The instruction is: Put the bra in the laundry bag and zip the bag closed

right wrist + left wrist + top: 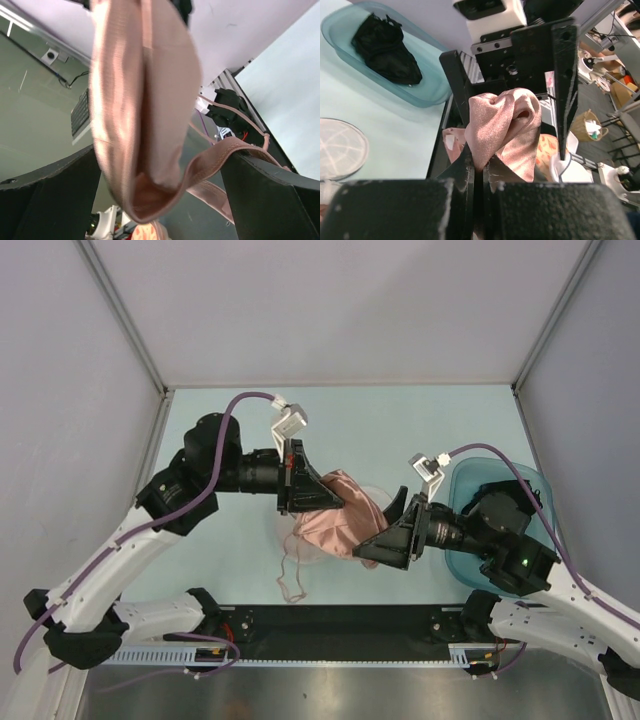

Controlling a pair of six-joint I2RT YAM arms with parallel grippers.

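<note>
The left gripper [322, 495] is pressed together, pinching a fold of the bra [340, 522] and holding it up off the table. The laundry bag [340, 148] lies on the table below and to the side, with nothing pink inside the part that shows. The right gripper [372, 533] is spread wide around the hanging cups without clamping them. The basin [500, 502] holds a black garment [385, 47]. Judging by this, bagging and zipping both remain.

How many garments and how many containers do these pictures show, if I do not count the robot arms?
Garments: 2 (pink bra, black garment)
Containers: 2 (white mesh laundry bag, teal basin)
Total: 4
</note>
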